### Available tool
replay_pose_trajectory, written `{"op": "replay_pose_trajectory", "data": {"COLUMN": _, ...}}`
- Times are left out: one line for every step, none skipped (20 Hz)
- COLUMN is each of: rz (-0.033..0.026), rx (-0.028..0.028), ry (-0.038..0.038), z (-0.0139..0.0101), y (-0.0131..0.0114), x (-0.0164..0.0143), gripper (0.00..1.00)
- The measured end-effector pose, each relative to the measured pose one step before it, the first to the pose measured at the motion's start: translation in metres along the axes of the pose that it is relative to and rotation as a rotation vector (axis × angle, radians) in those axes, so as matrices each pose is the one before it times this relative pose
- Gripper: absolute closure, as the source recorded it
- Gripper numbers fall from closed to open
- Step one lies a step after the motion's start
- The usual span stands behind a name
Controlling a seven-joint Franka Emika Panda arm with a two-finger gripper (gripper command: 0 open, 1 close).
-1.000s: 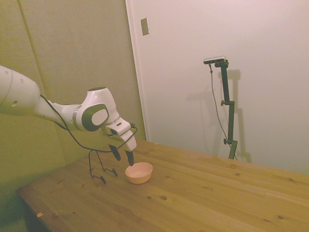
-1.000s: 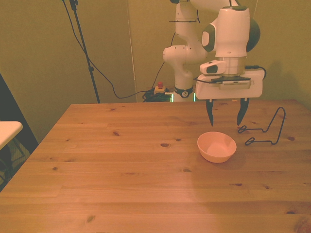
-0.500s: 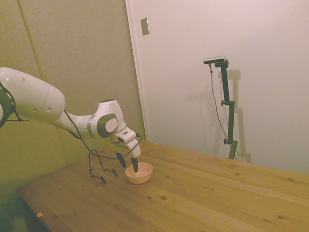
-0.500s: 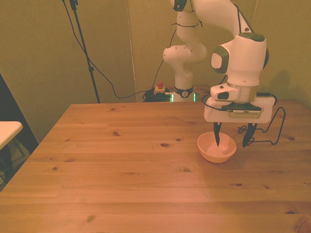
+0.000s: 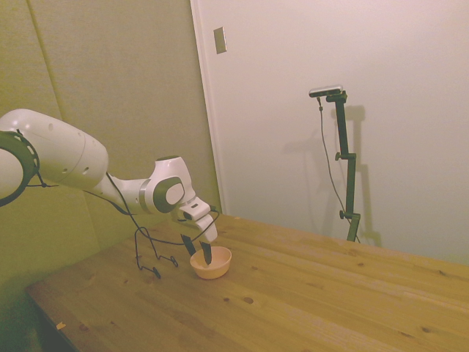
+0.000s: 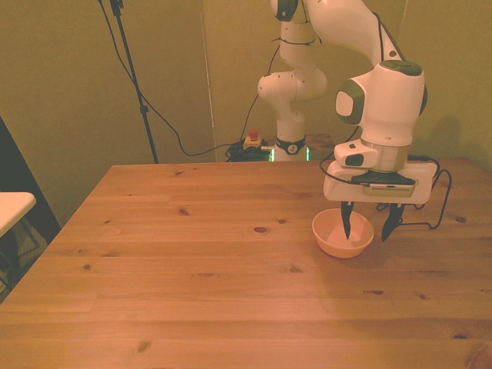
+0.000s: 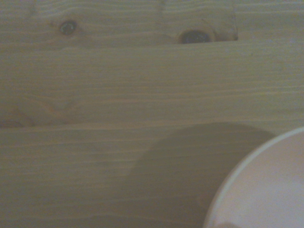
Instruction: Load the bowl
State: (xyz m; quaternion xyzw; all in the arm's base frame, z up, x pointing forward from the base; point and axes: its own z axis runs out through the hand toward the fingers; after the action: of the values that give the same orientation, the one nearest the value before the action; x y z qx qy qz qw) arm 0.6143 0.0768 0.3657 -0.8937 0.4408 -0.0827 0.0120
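On the wooden table (image 5: 308, 293), in the side view, the bowl (image 5: 211, 262) sits just beside the wire rack (image 5: 150, 253), and the gripper (image 5: 198, 250) is spread over its rim. From the front, one finger (image 6: 348, 223) is inside the bowl (image 6: 338, 240), the other outside it. Close up, the wrist view shows only the bowl's pale edge (image 7: 266, 190) on wood.

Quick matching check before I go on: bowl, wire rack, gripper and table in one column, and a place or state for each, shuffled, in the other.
1. bowl
2. wire rack
3. gripper
4. table

A. open, straddling a rim
B. wooden, knotted planks
C. black, standing beside the bowl
D. peach-pink, one of the fingers inside it

Pairs: 1-D, 2-C, 3-A, 4-B
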Motion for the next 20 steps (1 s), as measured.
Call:
{"op": "replay_pose_trajectory", "data": {"rz": 0.00061, "rx": -0.00031, "ry": -0.00031, "z": 0.00022, "y": 0.00013, "x": 0.00017, "gripper": 1.00}}
{"op": "replay_pose_trajectory", "data": {"rz": 0.00078, "rx": 0.00008, "ry": -0.00044, "z": 0.00007, "y": 0.00008, "x": 0.00013, "gripper": 1.00}}
{"op": "replay_pose_trajectory", "data": {"rz": 0.00078, "rx": 0.00027, "ry": -0.00051, "z": 0.00000, "y": 0.00004, "x": 0.00007, "gripper": 1.00}}
{"op": "replay_pose_trajectory", "data": {"rz": 0.00130, "rx": 0.00039, "ry": -0.00086, "z": 0.00001, "y": 0.00008, "x": 0.00013, "gripper": 1.00}}
{"op": "replay_pose_trajectory", "data": {"rz": 0.00131, "rx": 0.00027, "ry": -0.00066, "z": 0.00002, "y": 0.00014, "x": 0.00024, "gripper": 1.00}}
{"op": "replay_pose_trajectory", "data": {"rz": 0.00179, "rx": 0.00024, "ry": -0.00067, "z": 0.00003, "y": 0.00026, "x": 0.00044, "gripper": 1.00}}
{"op": "replay_pose_trajectory", "data": {"rz": 0.00263, "rx": 0.00049, "ry": -0.00113, "z": 0.00004, "y": 0.00035, "x": 0.00060, "gripper": 1.00}}
{"op": "replay_pose_trajectory", "data": {"rz": 0.00314, "rx": 0.00085, "ry": -0.00164, "z": 0.00000, "y": 0.00044, "x": 0.00085, "gripper": 1.00}}
{"op": "replay_pose_trajectory", "data": {"rz": 0.00492, "rx": 0.00192, "ry": -0.00334, "z": -0.00010, "y": 0.00047, "x": 0.00106, "gripper": 1.00}}
{"op": "replay_pose_trajectory", "data": {"rz": 0.00394, "rx": 0.00218, "ry": -0.00289, "z": -0.00028, "y": 0.00038, "x": 0.00119, "gripper": 1.00}}
{"op": "replay_pose_trajectory", "data": {"rz": 0.00282, "rx": 0.00188, "ry": -0.00129, "z": -0.00046, "y": 0.00036, "x": 0.00141, "gripper": 1.00}}
{"op": "replay_pose_trajectory", "data": {"rz": 0.00161, "rx": 0.00240, "ry": -0.00280, "z": -0.00054, "y": 0.00025, "x": 0.00126, "gripper": 1.00}}
{"op": "replay_pose_trajectory", "data": {"rz": 0.00208, "rx": 0.00410, "ry": -0.00577, "z": -0.00049, "y": 0.00032, "x": 0.00127, "gripper": 1.00}}
{"op": "replay_pose_trajectory", "data": {"rz": 0.00168, "rx": 0.00402, "ry": -0.00638, "z": -0.00048, "y": 0.00048, "x": 0.00127, "gripper": 1.00}}
{"op": "replay_pose_trajectory", "data": {"rz": 0.00135, "rx": 0.00373, "ry": -0.00642, "z": -0.00050, "y": 0.00073, "x": 0.00162, "gripper": 1.00}}
{"op": "replay_pose_trajectory", "data": {"rz": 0.00096, "rx": 0.00360, "ry": -0.00444, "z": -0.00071, "y": 0.00079, "x": 0.00192, "gripper": 1.00}}
{"op": "replay_pose_trajectory", "data": {"rz": 0.00022, "rx": 0.00486, "ry": -0.00636, "z": -0.00090, "y": 0.00099, "x": 0.00240, "gripper": 1.00}}
{"op": "replay_pose_trajectory", "data": {"rz": -0.00071, "rx": 0.00568, "ry": -0.00513, "z": -0.00178, "y": 0.00089, "x": 0.00294, "gripper": 1.00}}
{"op": "replay_pose_trajectory", "data": {"rz": -0.00117, "rx": 0.00544, "ry": -0.00312, "z": -0.00295, "y": 0.00064, "x": 0.00333, "gripper": 1.00}}
{"op": "replay_pose_trajectory", "data": {"rz": 0.00028, "rx": 0.00762, "ry": -0.00814, "z": -0.00368, "y": 0.00103, "x": 0.00354, "gripper": 1.00}}
